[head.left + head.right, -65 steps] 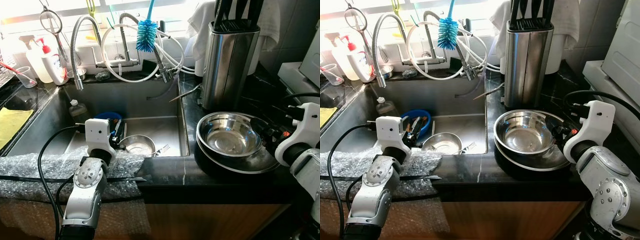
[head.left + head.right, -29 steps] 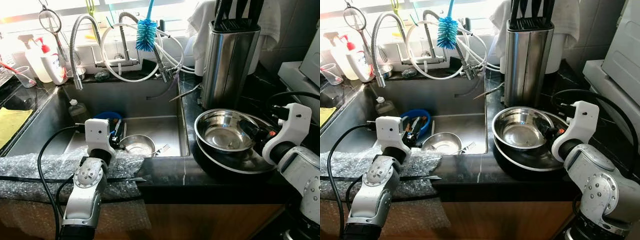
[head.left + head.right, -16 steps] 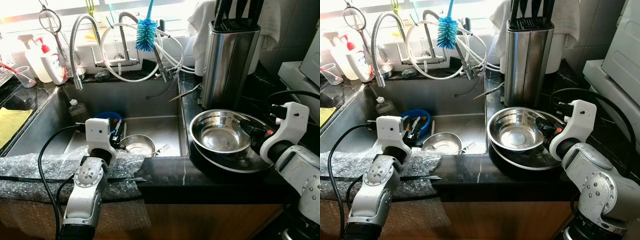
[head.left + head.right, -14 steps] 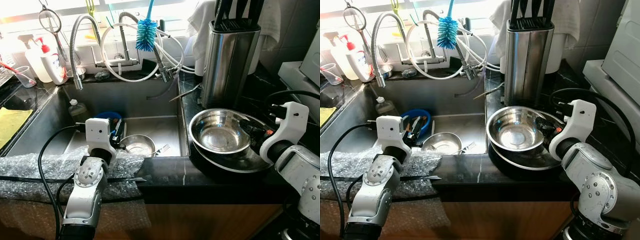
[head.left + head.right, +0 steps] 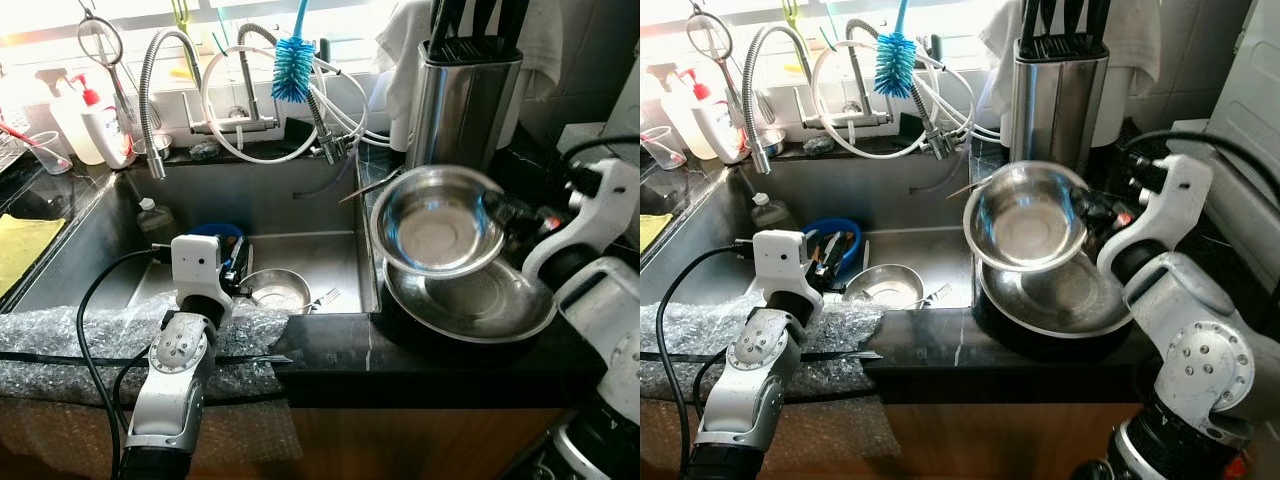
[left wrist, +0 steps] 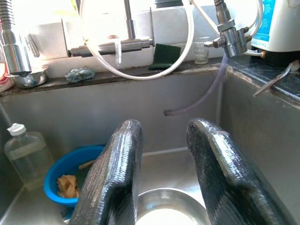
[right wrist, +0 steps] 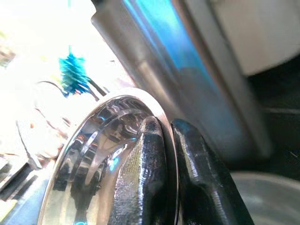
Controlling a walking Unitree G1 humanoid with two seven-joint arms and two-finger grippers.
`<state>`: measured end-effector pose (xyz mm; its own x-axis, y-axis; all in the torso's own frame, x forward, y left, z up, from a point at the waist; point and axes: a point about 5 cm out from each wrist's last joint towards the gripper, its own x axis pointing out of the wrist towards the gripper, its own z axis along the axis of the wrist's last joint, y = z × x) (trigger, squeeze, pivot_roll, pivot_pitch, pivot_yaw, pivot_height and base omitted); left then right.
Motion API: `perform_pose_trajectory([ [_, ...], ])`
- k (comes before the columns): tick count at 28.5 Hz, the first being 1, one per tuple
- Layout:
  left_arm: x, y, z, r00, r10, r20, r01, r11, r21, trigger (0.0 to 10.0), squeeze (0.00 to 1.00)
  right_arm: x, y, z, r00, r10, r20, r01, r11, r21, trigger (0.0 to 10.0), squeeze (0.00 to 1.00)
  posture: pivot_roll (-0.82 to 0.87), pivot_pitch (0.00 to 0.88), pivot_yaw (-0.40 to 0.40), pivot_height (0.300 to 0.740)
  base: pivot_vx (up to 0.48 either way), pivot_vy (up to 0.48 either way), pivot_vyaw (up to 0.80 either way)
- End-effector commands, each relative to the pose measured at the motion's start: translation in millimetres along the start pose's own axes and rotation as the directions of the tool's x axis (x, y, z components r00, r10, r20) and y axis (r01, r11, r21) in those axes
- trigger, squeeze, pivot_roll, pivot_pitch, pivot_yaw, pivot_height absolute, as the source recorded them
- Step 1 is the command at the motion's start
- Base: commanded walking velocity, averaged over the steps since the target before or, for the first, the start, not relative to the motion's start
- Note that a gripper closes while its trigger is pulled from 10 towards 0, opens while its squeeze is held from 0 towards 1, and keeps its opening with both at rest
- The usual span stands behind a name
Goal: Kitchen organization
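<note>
On the black stone counter (image 5: 330,345) to the right of the sink, you have the right gripper (image 7: 161,154) pinching the thin rim of a small steel bowl (image 5: 437,218). One black finger is inside the rim, the other outside. This bowl is round, shiny and smooth. It hangs tilted in the air, with its mouth turned toward the camera, just above a larger steel bowl (image 5: 470,305) that rests on the counter. Behind it, very near, stands the tall brushed-metal knife block (image 5: 460,95), so you have little room there. The counter edge toward the sink (image 5: 300,200) is just beside the held bowl.

Your left gripper (image 6: 161,154) hovers over the sink basin with its two glossy fingers parted and nothing between them. Below it lies another small steel bowl (image 5: 275,290), and a blue plastic bowl (image 6: 70,171) sits near the clear bottle (image 6: 26,152). Bubble wrap (image 5: 90,335), wrinkled and translucent, covers the front sink edge under the left arm.
</note>
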<state>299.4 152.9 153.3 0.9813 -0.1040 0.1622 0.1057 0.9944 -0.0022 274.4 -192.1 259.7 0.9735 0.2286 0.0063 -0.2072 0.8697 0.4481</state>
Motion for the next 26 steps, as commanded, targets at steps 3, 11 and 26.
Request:
perform_pose_trajectory([
  [3, 2.4, 2.3, -0.8, 1.0, 0.017, -0.011, -0.017, 1.0, -0.023, 10.0, 0.0, 4.7, 12.1, 3.1, 0.997, 0.039, 0.064, -0.039, 0.999, -0.001, 2.4, 0.0, -0.16, 0.0, 0.084, 0.74, 0.0, 0.0, 0.0],
  [11, 4.2, -7.9, -5.7, 0.999, -0.031, -0.036, 0.029, 0.998, -0.053, 10.0, 0.0, 34.7, 56.4, -38.5, 0.985, 0.168, 0.051, -0.155, 0.969, -0.193, 10.0, 0.0, -0.14, 0.0, 0.086, 0.74, 0.0, 0.0, 0.0],
  [26, 6.6, 12.1, -2.6, 0.996, 0.069, -0.055, -0.081, 0.957, -0.28, 10.0, 0.0, 51.0, 62.3, -60.0, 0.972, 0.149, 0.181, -0.093, 0.954, -0.285, 10.0, 0.0, -0.11, 0.0, 0.082, 0.74, 0.0, 0.0, 0.0],
])
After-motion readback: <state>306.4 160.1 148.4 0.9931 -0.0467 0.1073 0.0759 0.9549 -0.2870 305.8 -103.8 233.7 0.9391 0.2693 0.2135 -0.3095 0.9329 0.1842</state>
